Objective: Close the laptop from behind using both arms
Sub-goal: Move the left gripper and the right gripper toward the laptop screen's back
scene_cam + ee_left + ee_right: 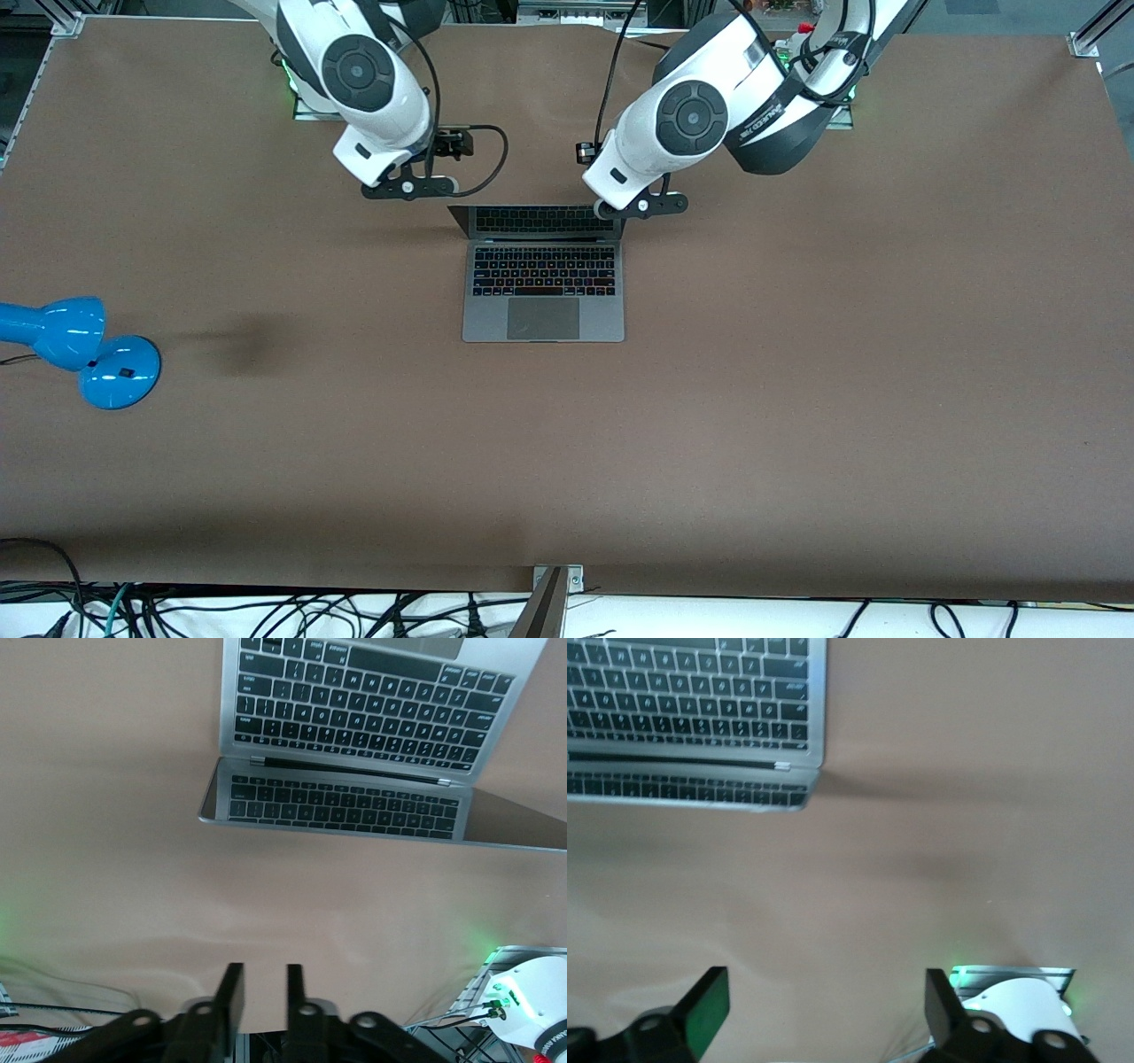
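A broad table (797,399) covered in matte brown sheeting carries the laptop (543,297), which lies open near the middle, its lid (536,222) upright and its dark glossy screen mirroring the keys. Closing has not begun: neither arm touches the lid, and the whole fold-down is judged still to come. Two glossy white, rounded arms reach in from the side of the laptop where the lid's back faces. The left gripper (260,995) hangs over the table just by the lid's corner toward the left arm's end, its flat black fingers drawn close with a narrow gap, pinching nothing. The right gripper (824,1010) hovers over bare table near the lid's corner toward the right arm's end, fingers spread wide (one pad shows green). The laptop is slim grey brushed metal, round-cornered, with black keys and a smooth trackpad (543,318).
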Tool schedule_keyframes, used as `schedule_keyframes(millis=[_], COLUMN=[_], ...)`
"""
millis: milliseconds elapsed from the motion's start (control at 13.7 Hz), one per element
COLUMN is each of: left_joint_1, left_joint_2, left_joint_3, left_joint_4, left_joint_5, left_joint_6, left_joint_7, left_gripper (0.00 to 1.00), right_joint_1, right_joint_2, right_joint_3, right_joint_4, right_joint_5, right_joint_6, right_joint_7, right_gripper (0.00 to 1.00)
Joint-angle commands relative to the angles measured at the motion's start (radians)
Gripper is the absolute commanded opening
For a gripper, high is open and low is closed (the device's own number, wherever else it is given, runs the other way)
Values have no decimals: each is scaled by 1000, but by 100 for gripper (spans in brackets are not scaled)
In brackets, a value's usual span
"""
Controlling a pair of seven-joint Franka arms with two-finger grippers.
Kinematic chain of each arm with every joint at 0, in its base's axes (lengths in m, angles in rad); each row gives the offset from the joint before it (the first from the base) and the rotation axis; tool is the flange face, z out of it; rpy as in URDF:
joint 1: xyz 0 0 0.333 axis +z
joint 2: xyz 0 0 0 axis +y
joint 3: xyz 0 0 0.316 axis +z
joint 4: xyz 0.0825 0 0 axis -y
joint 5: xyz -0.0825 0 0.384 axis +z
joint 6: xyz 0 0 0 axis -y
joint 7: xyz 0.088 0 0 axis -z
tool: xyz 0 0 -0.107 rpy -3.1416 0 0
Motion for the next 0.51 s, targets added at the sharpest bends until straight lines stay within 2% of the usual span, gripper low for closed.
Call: schedule_keyframes(millis=[0, 73, 146, 438], left_joint_1=[10, 14, 14, 19], left_joint_2=[21, 31, 37, 67], left_joint_3=[-1, -1, 0, 7], left_joint_4=[-11, -12, -20, -38], left_joint_5=[-14, -12, -11, -11], left_joint_6=[8, 8, 10, 60], left_joint_7=[-9, -9, -9, -9], left_gripper=[0, 0, 0, 0], right_joint_1=[-8, -3, -1, -1], right_joint_2=[19, 25, 39, 61], right_joint_3=[28, 28, 31, 55], right_joint_4=[-7, -4, -4, 1], right_joint_5=[29, 29, 30, 29], right_joint_6=[41, 44, 44, 88], right_joint_7=[43, 41, 43, 43], right_gripper=[41, 11, 0, 0])
